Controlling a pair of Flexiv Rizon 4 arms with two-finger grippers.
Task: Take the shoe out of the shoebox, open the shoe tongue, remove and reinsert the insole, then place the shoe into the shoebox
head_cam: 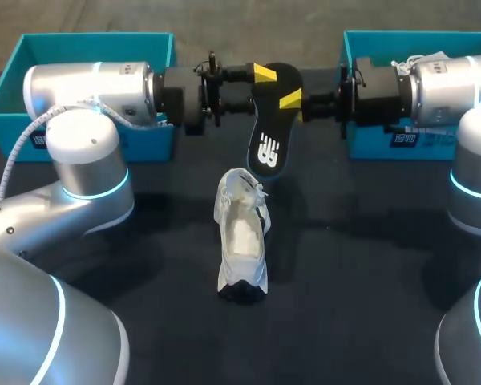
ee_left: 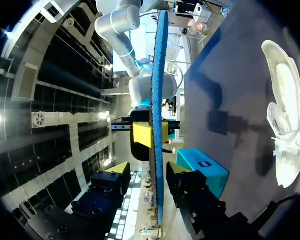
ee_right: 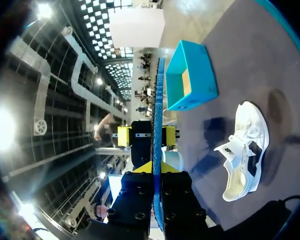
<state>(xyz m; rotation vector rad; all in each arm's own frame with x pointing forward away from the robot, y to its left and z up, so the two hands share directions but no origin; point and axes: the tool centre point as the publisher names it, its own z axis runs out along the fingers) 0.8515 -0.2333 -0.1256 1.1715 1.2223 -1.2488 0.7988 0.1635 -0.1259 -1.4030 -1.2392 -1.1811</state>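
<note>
A black insole (head_cam: pixel 266 136) with a white logo and a blue underside is held roughly flat above the table, heel end toward me. My right gripper (head_cam: pixel 293 100) is shut on its far part; in the right wrist view the insole (ee_right: pixel 157 100) runs up from between that gripper's (ee_right: pixel 157 172) yellow tips. My left gripper (head_cam: pixel 253 88) faces it from the other side. Its fingers straddle the insole (ee_left: pixel 159 75), with a gap showing on one side, so the left gripper (ee_left: pixel 149 170) is open. The white shoe (head_cam: pixel 242 237) lies on the dark table below, opening up.
A teal shoebox (head_cam: pixel 8 88) stands at the back left behind my left arm. A second teal box (head_cam: pixel 361 48) stands at the back right behind my right arm. The shoe (ee_right: pixel 245 150) lies on the table between the arms.
</note>
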